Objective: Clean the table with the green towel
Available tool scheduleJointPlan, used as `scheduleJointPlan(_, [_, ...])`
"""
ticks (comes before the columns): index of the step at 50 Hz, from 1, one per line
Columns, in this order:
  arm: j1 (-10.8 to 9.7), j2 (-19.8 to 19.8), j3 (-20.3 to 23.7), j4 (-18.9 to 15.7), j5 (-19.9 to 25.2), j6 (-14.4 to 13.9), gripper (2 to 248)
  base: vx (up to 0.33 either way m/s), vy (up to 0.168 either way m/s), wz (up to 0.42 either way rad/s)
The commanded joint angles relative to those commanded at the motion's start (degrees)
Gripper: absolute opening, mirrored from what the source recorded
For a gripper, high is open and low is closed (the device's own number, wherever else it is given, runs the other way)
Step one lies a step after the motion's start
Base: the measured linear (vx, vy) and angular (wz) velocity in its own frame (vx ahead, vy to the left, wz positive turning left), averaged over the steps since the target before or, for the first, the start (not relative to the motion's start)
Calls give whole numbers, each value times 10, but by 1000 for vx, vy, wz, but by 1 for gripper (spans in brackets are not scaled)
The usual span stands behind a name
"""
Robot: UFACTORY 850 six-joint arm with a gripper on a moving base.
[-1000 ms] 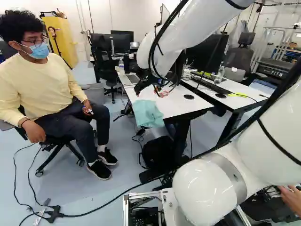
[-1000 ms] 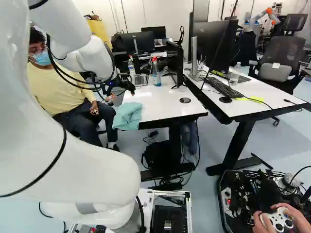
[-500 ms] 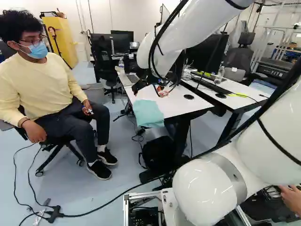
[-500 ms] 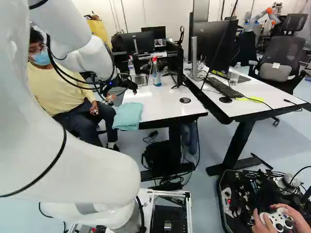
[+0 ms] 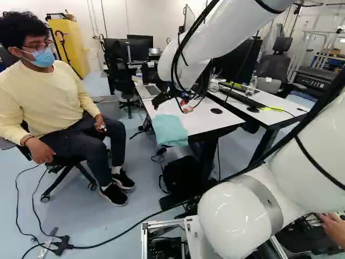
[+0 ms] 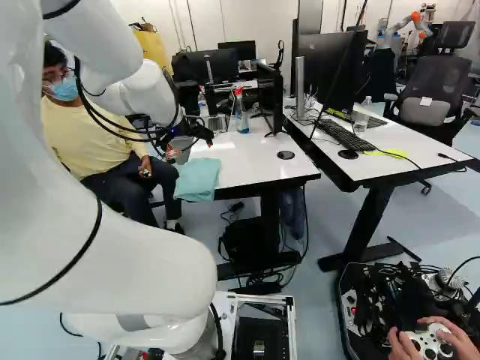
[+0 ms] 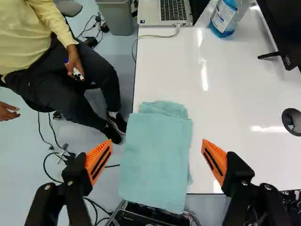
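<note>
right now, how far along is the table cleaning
Done, it seems: only the approach; the black gripper with orange pads is open, its fingers framing the folded blue-green cloth towel in the wrist view.
In hand: nothing; the towel lies ungripped, overhanging the edge of the glossy white table.
Left: probably gripping it and wiping; whether any wiping has happened, I can't tell.

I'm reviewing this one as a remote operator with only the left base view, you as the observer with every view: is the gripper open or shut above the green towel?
Observer: The wrist view shows the gripper wide open, with the green towel ungripped.
Operator: Is my view hiding anything nearby?
Observer: Yes, a spray bottle with blue liquid, near the laptop.
Operator: Is the towel a single layer?
Observer: No, in the wrist view another layer sticks out from under the top one, towards the laptop.
</note>
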Motion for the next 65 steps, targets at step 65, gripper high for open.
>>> scheduleJointPlan(65, [-58, 10, 140, 0, 269, 0, 247, 0, 0, 0])
